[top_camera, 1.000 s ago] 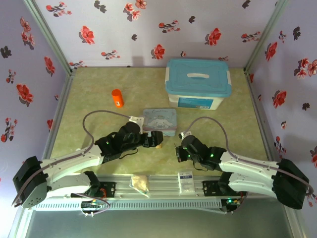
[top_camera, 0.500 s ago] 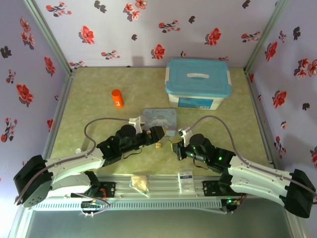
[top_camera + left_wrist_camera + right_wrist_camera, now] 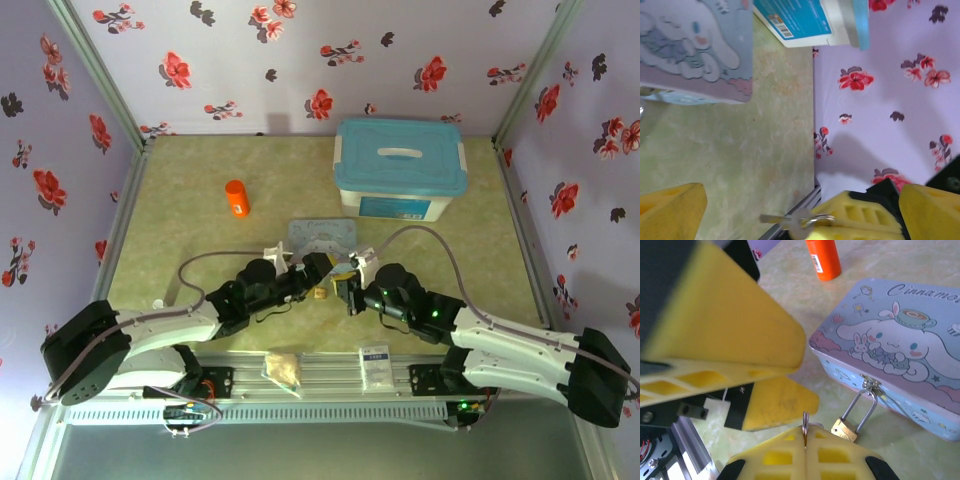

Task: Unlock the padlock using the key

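The small brass padlock [image 3: 845, 429] hangs by its thin shackle from the hasp of the pale blue cartoon tin [image 3: 900, 347] and rests on the table in front of it [image 3: 320, 294]. My right gripper [image 3: 805, 436] is shut on the ring of the key [image 3: 805, 420], just right of the padlock. The thin grey key [image 3: 782, 220] sticks out sideways from the right gripper's yellow fingers [image 3: 860, 212]. My left gripper [image 3: 800, 202] is open and straddles those fingers and the key. Its yellow fingers [image 3: 725, 335] loom just beyond the right gripper. Both grippers meet in front of the tin [image 3: 322, 238].
An orange bottle [image 3: 236, 198] stands at the back left. A blue-lidded storage box [image 3: 400, 168] sits behind the tin. A white packet [image 3: 376, 362] and a small bag [image 3: 283, 368] lie on the front rail between the arm bases.
The right gripper has moved left and up with the key, in between the left gripper's fingers. The left gripper has shifted right towards it, and its jaws have spread a little.
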